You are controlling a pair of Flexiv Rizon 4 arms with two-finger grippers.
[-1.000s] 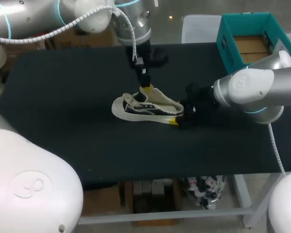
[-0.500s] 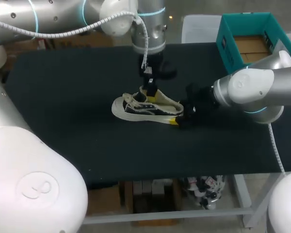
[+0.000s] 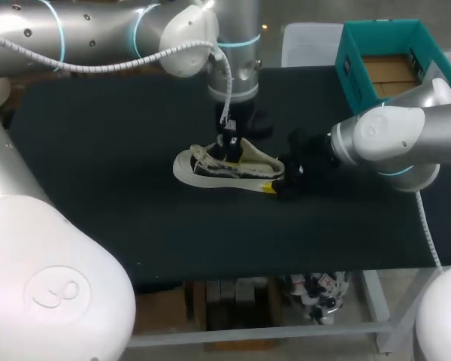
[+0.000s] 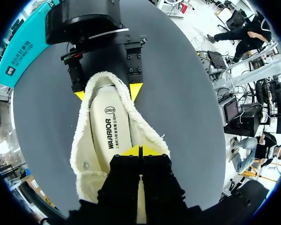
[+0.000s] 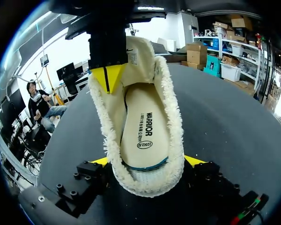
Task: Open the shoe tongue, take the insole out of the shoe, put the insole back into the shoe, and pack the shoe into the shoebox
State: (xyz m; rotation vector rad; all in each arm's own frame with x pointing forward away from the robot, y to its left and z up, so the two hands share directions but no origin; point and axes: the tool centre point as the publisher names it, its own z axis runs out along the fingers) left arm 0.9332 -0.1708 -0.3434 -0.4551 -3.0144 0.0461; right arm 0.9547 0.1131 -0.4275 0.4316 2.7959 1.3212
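Observation:
A black low shoe (image 3: 224,167) with a fleecy lining lies on its sole mid-table, toe to the left. Its cream insole (image 4: 110,133) lies flat inside, also plain in the right wrist view (image 5: 147,131). My left gripper (image 4: 139,151) points down into the shoe's mouth at the tongue end, yellow tips pressed together, with nothing visible between them; from above it hangs over the shoe's opening (image 3: 230,148). My right gripper (image 5: 147,161) straddles the heel, one finger against each side, holding the shoe (image 4: 107,93). The teal shoebox (image 3: 383,56) stands open at the back right.
The black tabletop (image 3: 98,165) is bare to the left of and in front of the shoe. My right arm's grey body (image 3: 391,143) lies between the shoe and the shoebox.
My left arm has swung in further over the table and its gripper has dropped lower into the shoe's opening. The right arm and the shoe have stayed put.

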